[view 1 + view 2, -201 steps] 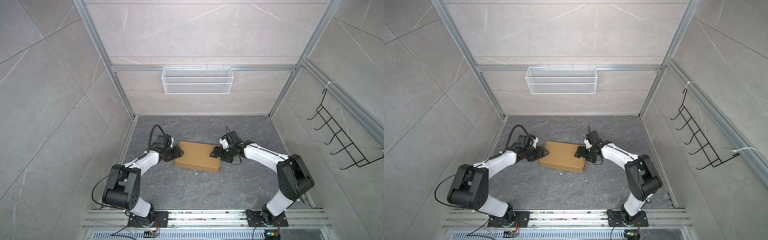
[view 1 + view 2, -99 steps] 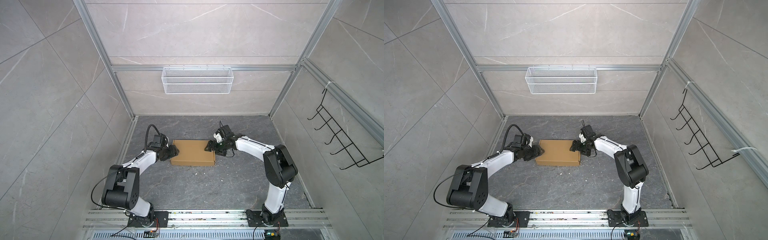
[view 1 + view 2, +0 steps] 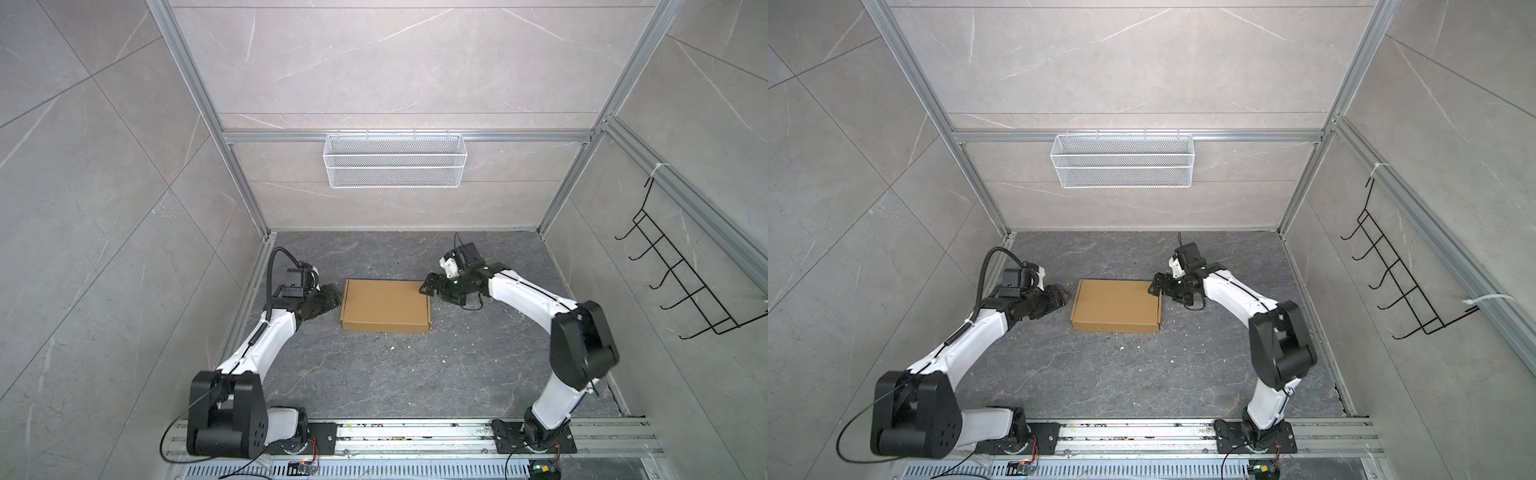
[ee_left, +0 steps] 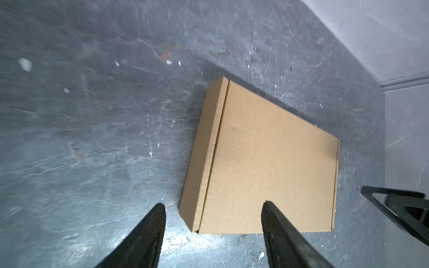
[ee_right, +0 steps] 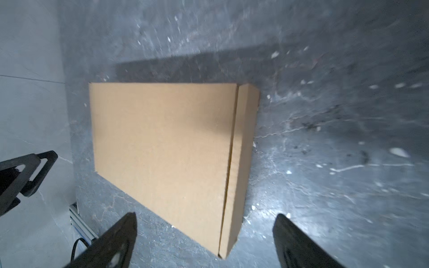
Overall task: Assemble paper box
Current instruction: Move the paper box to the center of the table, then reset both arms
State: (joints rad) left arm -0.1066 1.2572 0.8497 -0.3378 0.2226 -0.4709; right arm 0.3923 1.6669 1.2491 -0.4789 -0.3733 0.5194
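Plain brown corrugated cardboard paper box (image 3: 385,305) (image 3: 1117,305) lies flat and closed on the dark grey stone-look worktop (image 3: 415,374), about mid-width and toward the back. Its long sides run along the back wall. Lid is down, and a thin seam shows along the front wall in the left wrist view (image 4: 267,162) and the right wrist view (image 5: 162,150).

The left claw (image 3: 337,297) (image 3: 1064,296) hovers just beside the box's left short side. A thin strip of worktop shows between them in a top view. Its black fingers (image 4: 153,232) stand wide apart with nothing gripped, and the near edge of the box shows in the gap (image 4: 213,205).

The right claw (image 3: 426,286) (image 3: 1154,286) is at the box's far right corner. Contact cannot be told. It is spread wide and holds nothing, with the box corner showing between its fingers (image 5: 206,216).

White crumbs (image 3: 409,345) are scattered on the worktop in front of the box. A white wire mesh basket (image 3: 395,166) hangs on the back wall, well apart from the box. A black wire hook rack (image 3: 681,286) hangs on the right wall.
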